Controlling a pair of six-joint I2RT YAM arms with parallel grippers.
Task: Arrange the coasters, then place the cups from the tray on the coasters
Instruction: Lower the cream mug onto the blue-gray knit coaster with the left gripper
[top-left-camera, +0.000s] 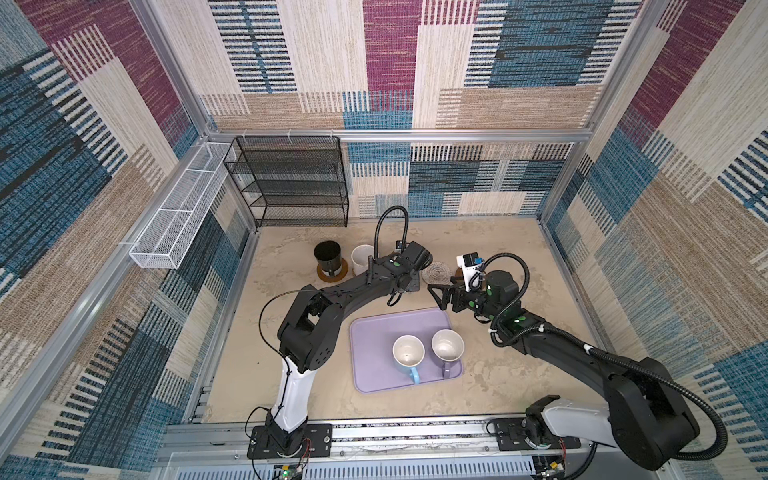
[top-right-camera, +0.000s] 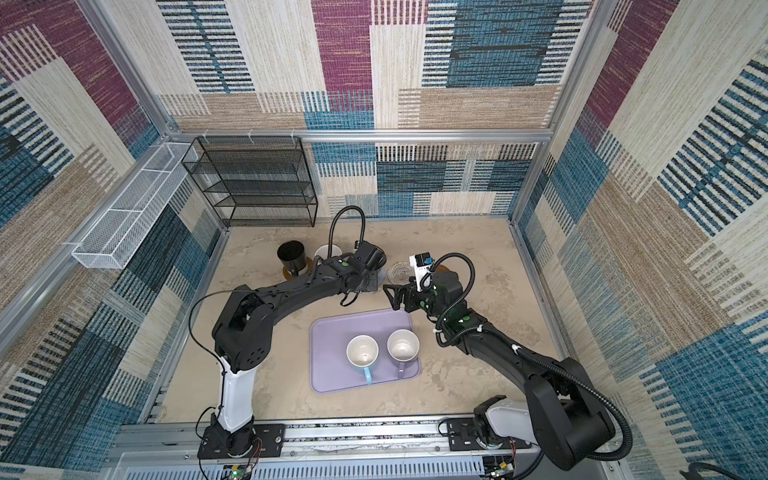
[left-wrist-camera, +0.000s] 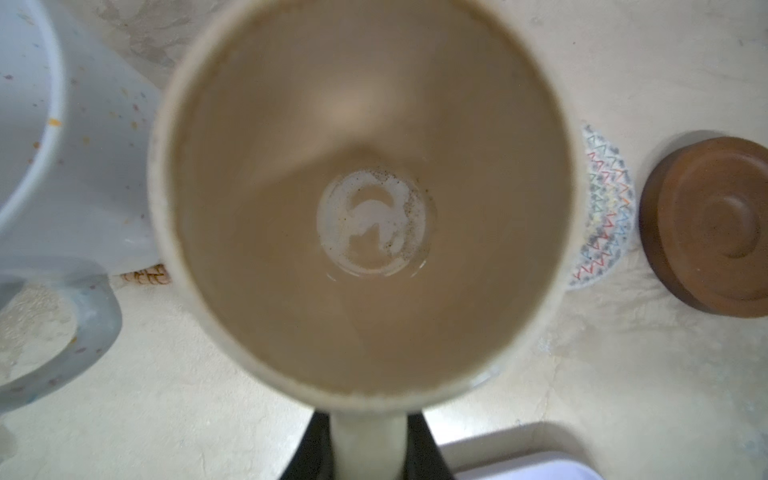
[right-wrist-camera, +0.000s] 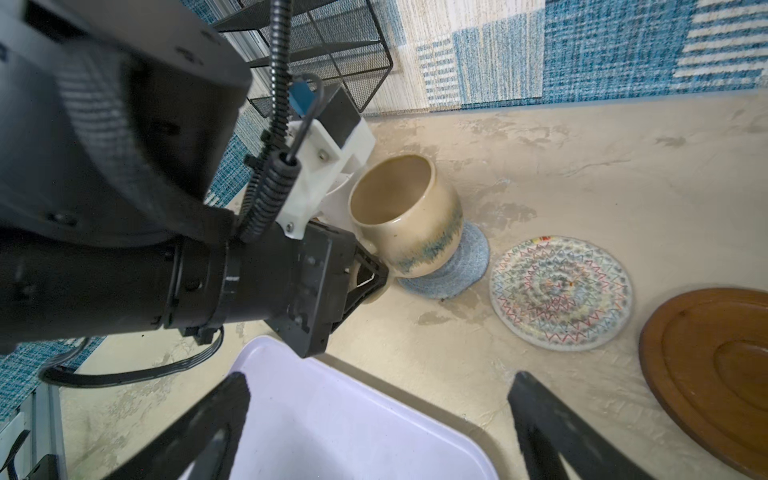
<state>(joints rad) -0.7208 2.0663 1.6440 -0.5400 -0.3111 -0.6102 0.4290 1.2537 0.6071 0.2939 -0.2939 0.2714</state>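
You're working in a robotics lab test cell, not a home. A silver aluminium extrusion frame (top-left-camera: 415, 135) boxes in the mottled beige tabletop (top-left-camera: 498, 257). Patchwork woven fabric wall panels (top-left-camera: 390, 62) serve as a backdrop, and two black-and-white robot arms (top-left-camera: 345, 297) are bolted to a slotted metal rail (top-left-camera: 415, 434) along the front edge.

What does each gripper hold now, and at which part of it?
The left gripper holds the beige mug by its handle, jaws shut on it. The right gripper holds nothing.

Black arms (top-left-camera: 353, 291), white lower links (top-left-camera: 293, 390), seemingly green dots (top-left-camera: 397, 263).
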